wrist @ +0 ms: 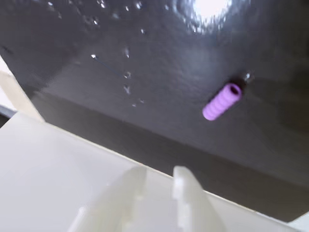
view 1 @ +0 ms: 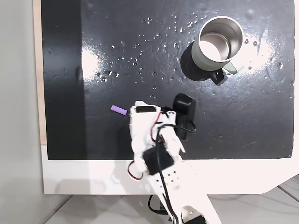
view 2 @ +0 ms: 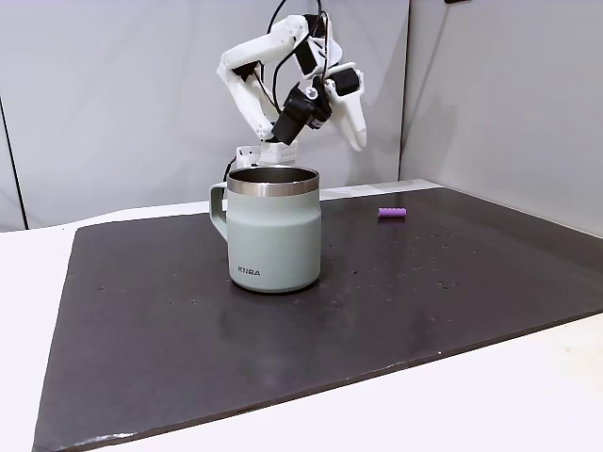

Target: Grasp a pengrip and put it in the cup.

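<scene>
The small light-purple ribbed pengrip [view 1: 118, 110] lies flat on the black glossy mat [view 1: 140, 56], close beside the white arm's head in the fixed view from above, its long axis running roughly left to right there. In the wrist view the pengrip [wrist: 221, 102] sits up and to the right of the white two-finger gripper [wrist: 159, 176], with mat between them, tilted along a diagonal. The fingers [wrist: 186, 186] stand nearly together with a thin gap, holding nothing. From the side, the gripper [view 2: 358, 141] hangs raised, well above the mat. The pale grey-green steel-rimmed cup [view 2: 273, 229] stands upright, well apart from the pengrip [view 2: 392, 213]. I judge the gripper must open, swing over and descend across the pengrip's short width.
</scene>
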